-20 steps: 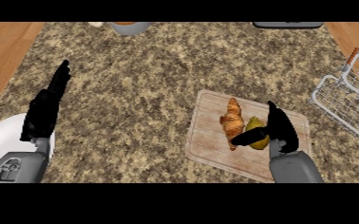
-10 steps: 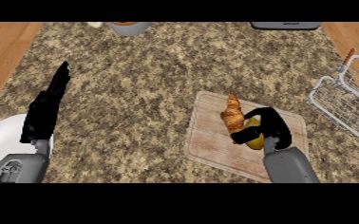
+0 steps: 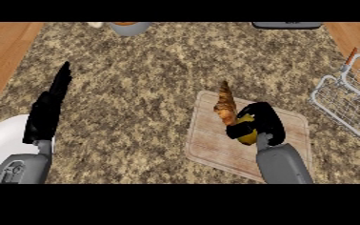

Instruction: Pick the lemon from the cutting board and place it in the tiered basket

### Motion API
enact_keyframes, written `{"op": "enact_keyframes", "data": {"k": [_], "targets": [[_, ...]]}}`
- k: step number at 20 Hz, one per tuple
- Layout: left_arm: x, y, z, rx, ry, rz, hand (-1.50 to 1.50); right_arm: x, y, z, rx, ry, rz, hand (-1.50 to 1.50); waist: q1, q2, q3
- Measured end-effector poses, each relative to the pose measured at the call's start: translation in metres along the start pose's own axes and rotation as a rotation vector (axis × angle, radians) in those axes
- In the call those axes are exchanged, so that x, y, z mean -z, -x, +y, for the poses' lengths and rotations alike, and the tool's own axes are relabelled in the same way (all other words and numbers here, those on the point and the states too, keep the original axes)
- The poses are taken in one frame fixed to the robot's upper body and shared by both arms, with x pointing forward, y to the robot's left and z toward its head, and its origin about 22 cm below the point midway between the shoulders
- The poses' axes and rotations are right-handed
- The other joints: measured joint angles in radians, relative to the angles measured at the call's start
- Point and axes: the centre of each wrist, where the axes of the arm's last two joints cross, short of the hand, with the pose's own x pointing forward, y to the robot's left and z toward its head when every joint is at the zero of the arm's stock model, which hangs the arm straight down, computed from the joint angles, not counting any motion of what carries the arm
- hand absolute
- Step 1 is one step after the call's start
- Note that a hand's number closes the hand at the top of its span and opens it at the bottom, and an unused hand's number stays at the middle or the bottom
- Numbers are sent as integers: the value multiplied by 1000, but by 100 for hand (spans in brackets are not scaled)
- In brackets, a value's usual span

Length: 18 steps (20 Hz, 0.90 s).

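Right hand fingers curl round one lemon beside one croissant; left hand fingers straight, empty.

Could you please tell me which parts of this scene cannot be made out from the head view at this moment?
- Lemon: mostly hidden by the right hand curled round it.
- Tiered basket: cut off by the right edge; its tiers show only in part.
- Grey container and dark object: cut off at the top, so neither can be identified.
- Cutting board: its near corner is hidden by the right forearm.
- Croissant: whether it touches the lemon is unclear.
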Motion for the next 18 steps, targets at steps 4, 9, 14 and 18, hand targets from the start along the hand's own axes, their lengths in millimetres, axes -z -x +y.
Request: {"op": "enact_keyframes", "data": {"k": [4,9,14,18], "targets": [[7,-6,-3,-1,17,-14,0,8,-50,2,-44,119,-46,150,25,10,2],[11,-7,-3,-3,25,-17,0,13,-96,-5,-25,297,-116,150,35,13,3],[8,-2,-4,5,26,-11,0,1,-127,-33,82,547,-230,150,27,8,2],[1,2,-4,1,19,-4,0,-12,-146,-59,102,755,-306,150,17,2,2]]}}
